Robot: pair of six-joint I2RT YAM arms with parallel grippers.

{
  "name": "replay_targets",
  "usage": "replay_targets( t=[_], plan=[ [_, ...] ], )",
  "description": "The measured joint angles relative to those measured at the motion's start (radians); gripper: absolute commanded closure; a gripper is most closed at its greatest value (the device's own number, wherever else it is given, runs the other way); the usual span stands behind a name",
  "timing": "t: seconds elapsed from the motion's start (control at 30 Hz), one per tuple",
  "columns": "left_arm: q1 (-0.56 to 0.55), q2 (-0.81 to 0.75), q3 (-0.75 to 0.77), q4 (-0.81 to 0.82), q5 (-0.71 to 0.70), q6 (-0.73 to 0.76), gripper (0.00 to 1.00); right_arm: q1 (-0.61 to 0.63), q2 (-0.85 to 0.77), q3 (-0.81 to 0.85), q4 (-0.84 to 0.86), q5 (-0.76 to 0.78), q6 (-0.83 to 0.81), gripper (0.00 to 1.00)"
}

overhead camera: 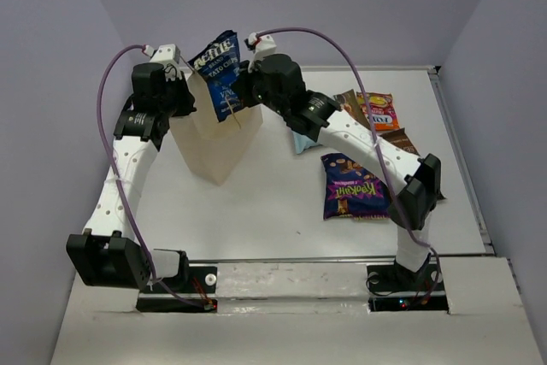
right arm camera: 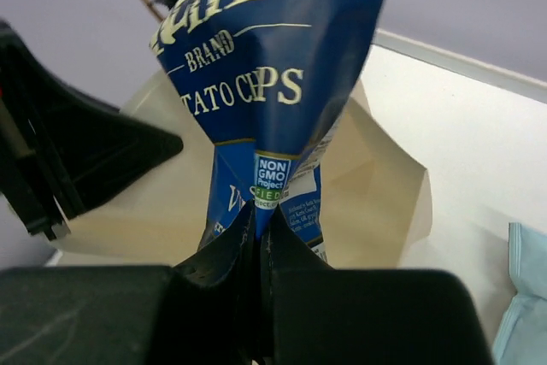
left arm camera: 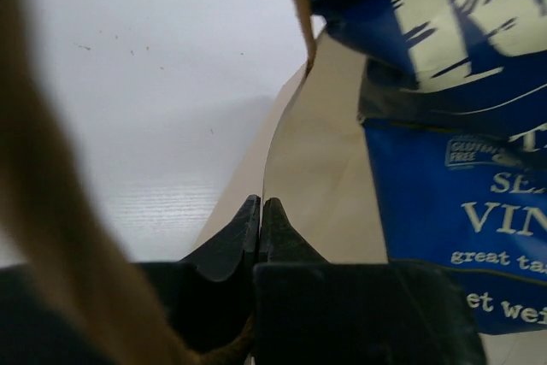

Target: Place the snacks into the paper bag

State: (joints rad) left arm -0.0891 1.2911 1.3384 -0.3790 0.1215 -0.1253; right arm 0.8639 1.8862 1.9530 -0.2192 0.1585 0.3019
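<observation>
Snacks-wise I'm barely started: small dark blue foil packet point(overhead camera: 218, 74) hangs at the mouth of the tall beige paper bag point(overhead camera: 214, 147), far left, pinched tight in my right gripper point(right arm camera: 257, 220). My left gripper point(left arm camera: 261, 211) is clamped on the bag's rim. Purple packet point(overhead camera: 352, 185), orange-red packet point(overhead camera: 380, 111), dark brown chip bag point(overhead camera: 408, 140) and light blue packet point(right arm camera: 526, 297) lie unbagged on the right.

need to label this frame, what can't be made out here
Paper bag interior: top view, blocked by the dark blue packet.
Light blue packet: top view, mostly under the right arm; cut by the right wrist view's edge.
Left wrist view: blurred handle covers the left side.
</observation>
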Motion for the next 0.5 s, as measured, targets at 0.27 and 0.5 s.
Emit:
replay_targets(
  t=[0.27,0.5],
  plan=[
    [0.002,0.0,0.0,-0.002,0.0,-0.01,1.0,0.027,0.108,0.11,-0.193,-0.064,-0.179,0.08],
    [0.004,0.0,0.0,0.0,0.0,-0.01,1.0,0.027,0.111,0.183,-0.281,-0.065,-0.221,0.0]
  ],
)
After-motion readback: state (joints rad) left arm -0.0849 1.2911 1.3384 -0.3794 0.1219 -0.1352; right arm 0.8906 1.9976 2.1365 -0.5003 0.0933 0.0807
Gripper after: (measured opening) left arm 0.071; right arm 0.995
